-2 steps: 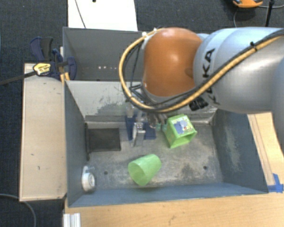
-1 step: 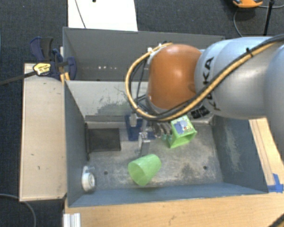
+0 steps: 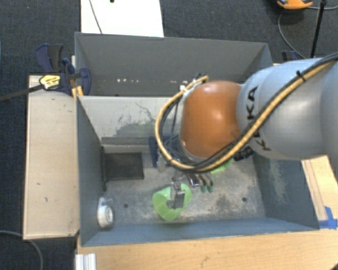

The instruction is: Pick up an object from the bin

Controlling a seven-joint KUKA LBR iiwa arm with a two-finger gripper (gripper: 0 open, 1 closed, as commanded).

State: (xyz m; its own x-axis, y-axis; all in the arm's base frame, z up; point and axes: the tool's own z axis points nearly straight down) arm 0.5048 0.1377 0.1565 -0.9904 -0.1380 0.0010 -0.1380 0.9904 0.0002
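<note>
**Operator:** Where is the gripper, and what is it doing?

**Describer:** Your gripper (image 3: 179, 197) hangs low in the bottom centre of the frame, right at a light green, rounded piece of soft-looking plastic (image 3: 161, 202) lying on the floor of the grey metal bin (image 3: 174, 61). It overlaps the right part of that green piece. You cannot tell from here how wide the gripper is set, or whether it has hold of anything. My guess is that it sits this low in order to take the green piece.

**Operator:** What surrounds it?

**Describer:** Just above the gripper, at the centre of the frame, the wrist's round orange cover (image 3: 209, 117), looped with cables, hides part of the floor. The green piece lies near the bin's front wall, so you likely have little room on that side. To the left, well apart, a dark grey rectangular block (image 3: 122, 166) lies flat. A small silvery round object (image 3: 105, 214) sits in the lower left corner. Between the block and the wrist, a blue thing (image 3: 153, 151) shows in part, and I can't tell what kind of thing it is.
</note>
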